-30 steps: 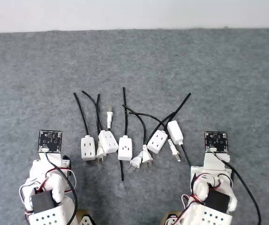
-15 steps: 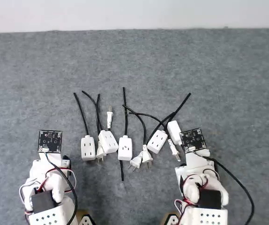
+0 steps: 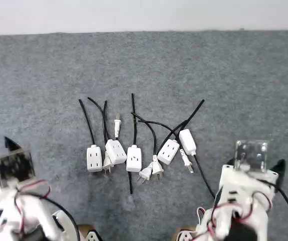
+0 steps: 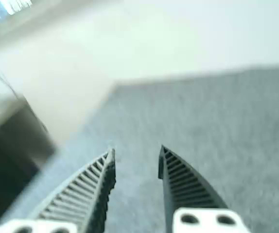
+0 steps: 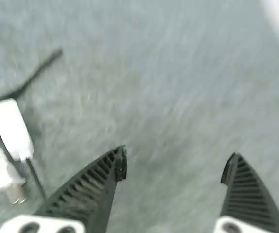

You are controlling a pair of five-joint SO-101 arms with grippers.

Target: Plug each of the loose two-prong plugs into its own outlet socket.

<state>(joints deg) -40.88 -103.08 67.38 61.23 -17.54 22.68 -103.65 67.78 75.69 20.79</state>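
Right hand point(image 5: 178, 162) wide apart above carpet point(image 5: 178, 73), left hand point(image 4: 136, 154) narrowly parted, both seemingly empty.

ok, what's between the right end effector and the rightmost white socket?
Right wrist view: bare grey mat and the socket's black cord between the open right end effector and the rightmost white socket.

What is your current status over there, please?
Left gripper open, empty. Right gripper open, empty. Loose plugs and sockets clustered on the mat, none gripped. Nothing blocking.

Left gripper point(image 4: 137, 150) parted slightly — right gripper point(image 5: 178, 152) gaping wide.
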